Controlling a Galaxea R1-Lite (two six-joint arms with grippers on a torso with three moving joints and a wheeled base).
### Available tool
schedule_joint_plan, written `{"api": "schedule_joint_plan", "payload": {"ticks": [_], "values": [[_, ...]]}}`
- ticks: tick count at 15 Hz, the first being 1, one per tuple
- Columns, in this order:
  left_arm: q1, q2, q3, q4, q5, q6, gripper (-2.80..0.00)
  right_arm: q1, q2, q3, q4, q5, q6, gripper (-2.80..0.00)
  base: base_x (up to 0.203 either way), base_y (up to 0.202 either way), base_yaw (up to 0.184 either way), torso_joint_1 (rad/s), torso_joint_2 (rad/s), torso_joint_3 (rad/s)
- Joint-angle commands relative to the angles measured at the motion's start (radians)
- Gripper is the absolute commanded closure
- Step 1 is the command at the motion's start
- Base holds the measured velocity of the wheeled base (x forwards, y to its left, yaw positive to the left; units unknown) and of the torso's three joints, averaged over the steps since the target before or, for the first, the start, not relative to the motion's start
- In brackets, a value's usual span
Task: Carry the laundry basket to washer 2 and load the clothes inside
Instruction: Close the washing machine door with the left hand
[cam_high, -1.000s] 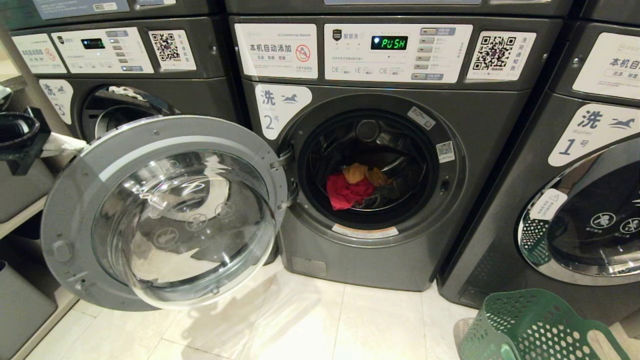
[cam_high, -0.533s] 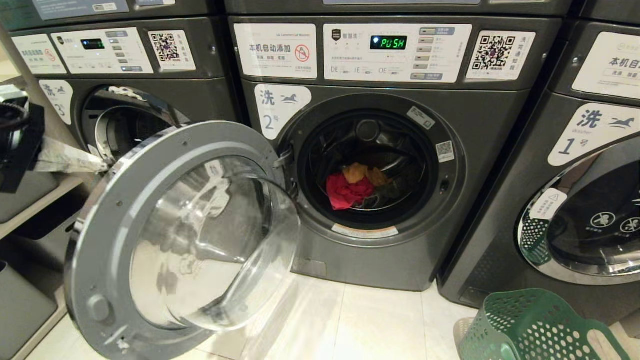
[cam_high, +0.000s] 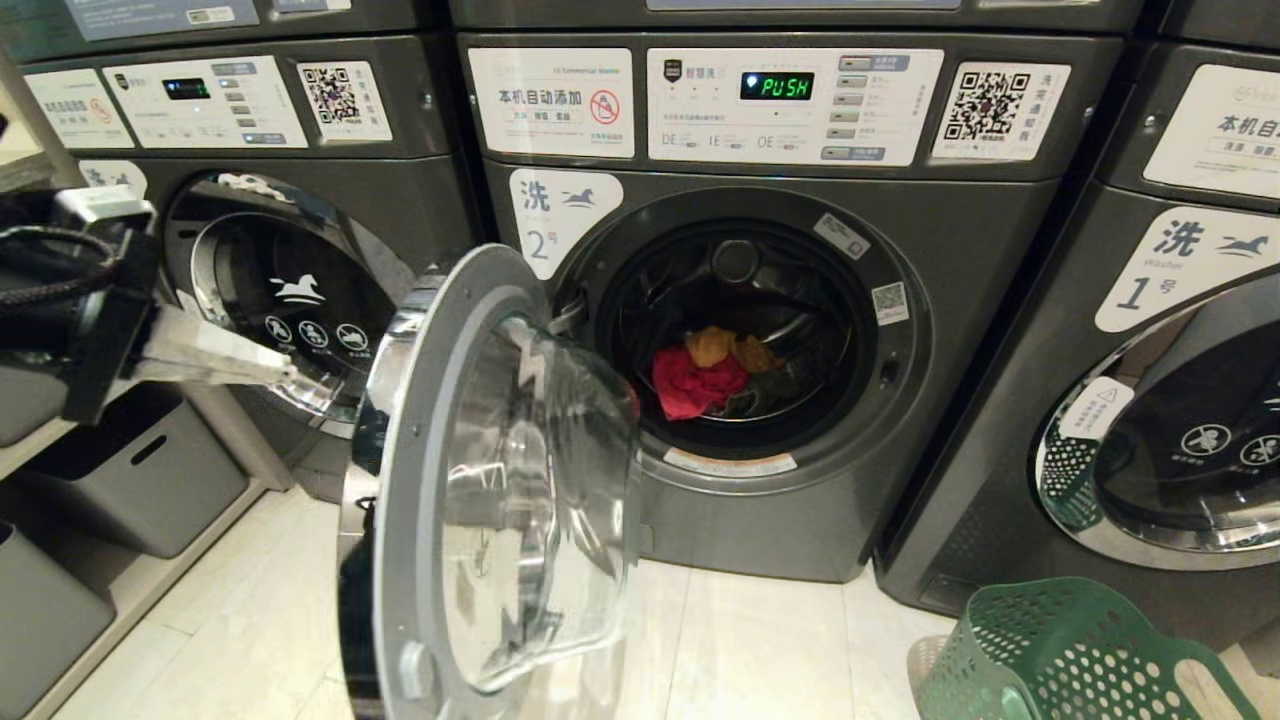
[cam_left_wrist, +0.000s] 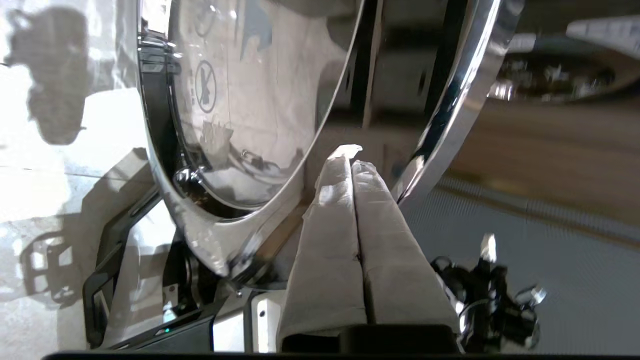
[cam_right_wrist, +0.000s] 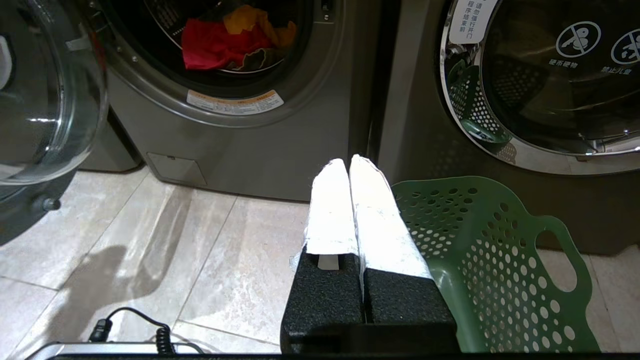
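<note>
Washer 2 (cam_high: 800, 520) stands in the middle, its round glass door (cam_high: 480, 480) swung roughly half way and edge-on to me. The clothes (cam_high: 710, 375), red and yellow-orange with dark cloth beside them, lie inside the drum and also show as clothes (cam_right_wrist: 230, 37) in the right wrist view. My left gripper (cam_high: 285, 375) is shut and empty, just left of the door's outer face. Its tips (cam_left_wrist: 352, 157) sit close to a chrome rim; I cannot tell if they touch. The green laundry basket (cam_high: 1060, 655) is empty on the floor at lower right. My right gripper (cam_right_wrist: 349, 162) hangs shut beside the basket (cam_right_wrist: 500, 260).
Washer 3 (cam_high: 290, 300) at left and washer 1 (cam_high: 1180, 400) at right flank washer 2, both with doors shut. Grey bins (cam_high: 140, 480) sit on low shelving at far left. A coiled cable (cam_right_wrist: 130, 327) lies on the tiled floor near my base.
The door of washer 2 has swung rightward from wide open to about half shut. My left gripper has moved right behind it, further into the head view.
</note>
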Motion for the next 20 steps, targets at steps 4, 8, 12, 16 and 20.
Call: {"api": "schedule_joint_plan", "payload": {"ticks": [4,8,12,16,20], "values": [[-0.291,0.144,0.069,-0.253,0.099,-0.059,0.0,0.0,0.002,0.0,0.0,0.0,0.0,0.0,0.0,0.0,0.0,0.0,0.0,0.0],[-0.438,0.243,0.06,-0.496,0.215,-0.17,0.0,0.002,0.002,0.0,0.0,0.001,-0.006,0.0,0.0,0.0,0.0,0.0,0.0,0.0],[-0.522,0.347,-0.099,-0.549,0.23,-0.191,0.0,0.0,0.001,-0.013,0.003,0.001,-0.021,0.0,0.0,0.0,0.0,0.0,0.0,0.0],[-0.616,0.458,-0.207,-0.72,0.341,-0.223,0.0,0.0,0.115,-0.278,0.148,0.013,-0.052,0.0,0.0,0.0,0.0,0.0,0.0,0.0],[-0.62,0.369,-0.206,-0.733,0.432,-0.265,0.0,0.001,0.608,-0.582,0.206,0.105,0.07,0.0,0.0,0.0,0.0,0.0,0.0,0.0]]}}
